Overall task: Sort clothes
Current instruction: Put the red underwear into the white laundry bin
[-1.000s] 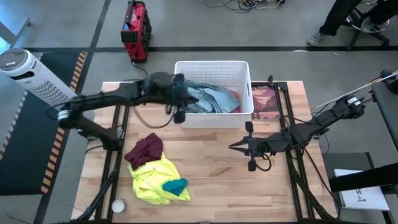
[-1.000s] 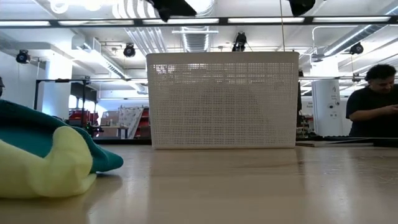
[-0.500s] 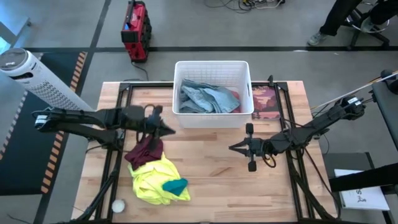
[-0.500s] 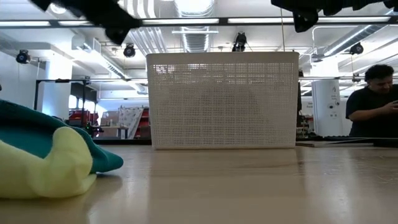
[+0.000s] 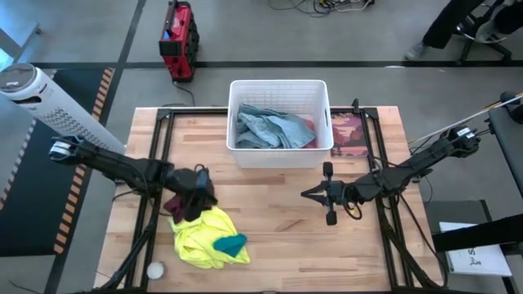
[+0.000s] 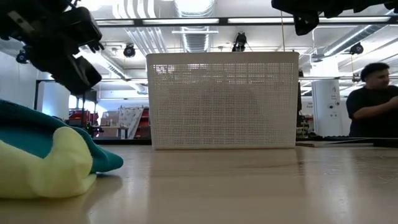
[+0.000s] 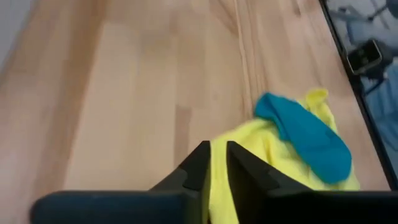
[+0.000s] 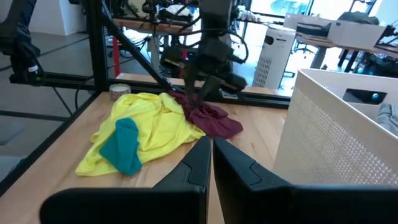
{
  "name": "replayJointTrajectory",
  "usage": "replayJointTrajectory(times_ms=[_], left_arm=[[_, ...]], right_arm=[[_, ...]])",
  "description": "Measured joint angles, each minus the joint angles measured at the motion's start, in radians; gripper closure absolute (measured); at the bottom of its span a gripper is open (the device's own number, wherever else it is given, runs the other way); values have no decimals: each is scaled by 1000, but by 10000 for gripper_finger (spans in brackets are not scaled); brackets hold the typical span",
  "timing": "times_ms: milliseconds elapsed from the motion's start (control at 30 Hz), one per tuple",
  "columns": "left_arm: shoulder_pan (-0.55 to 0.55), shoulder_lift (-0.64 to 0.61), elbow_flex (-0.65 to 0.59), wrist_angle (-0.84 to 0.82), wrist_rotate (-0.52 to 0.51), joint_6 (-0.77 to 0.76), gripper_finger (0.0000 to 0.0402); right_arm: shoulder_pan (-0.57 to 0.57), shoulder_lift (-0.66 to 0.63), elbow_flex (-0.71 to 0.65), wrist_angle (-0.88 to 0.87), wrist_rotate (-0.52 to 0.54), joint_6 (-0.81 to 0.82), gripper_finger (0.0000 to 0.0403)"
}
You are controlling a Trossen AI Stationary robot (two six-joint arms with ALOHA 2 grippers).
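Note:
A maroon garment (image 5: 175, 202) lies on the table's left part, with its near edge against a neon yellow garment (image 5: 200, 233). A small teal piece (image 5: 230, 243) lies on the yellow one. My left gripper (image 5: 198, 200) hangs over the maroon garment (image 8: 211, 118), above the cloth, its fingers (image 7: 200, 163) nearly together. A white basket (image 5: 278, 82) at the far middle holds light denim (image 5: 270, 129) and a pink-red piece (image 5: 308, 131). My right gripper (image 5: 304, 194) waits shut and empty at mid-table, right of the pile.
A flat camouflage-patterned piece (image 5: 350, 135) lies right of the basket. A small white round thing (image 5: 155, 268) sits at the near left corner. Bare wood lies between the pile and my right gripper. A person (image 6: 373, 102) sits beyond the table's right.
My left gripper has left the basket, gone toward the table's left and near edges and come down, and now hangs over the maroon garment. The clothes on the table have not moved. My right arm has kept still.

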Motion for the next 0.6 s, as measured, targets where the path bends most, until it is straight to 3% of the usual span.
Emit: replayJointTrajectory(times_ms=[133, 367, 600], left_arm=[[-54, 54, 49, -84, -18, -25, 322], [-96, 177, 197, -427, -122, -42, 255], [-98, 292, 227, -486, -108, -42, 231]], right_arm=[[0, 0, 0, 2, 0, 0, 401], [0, 0, 0, 2, 0, -1, 401], [0, 0, 0, 2, 0, -10, 401]])
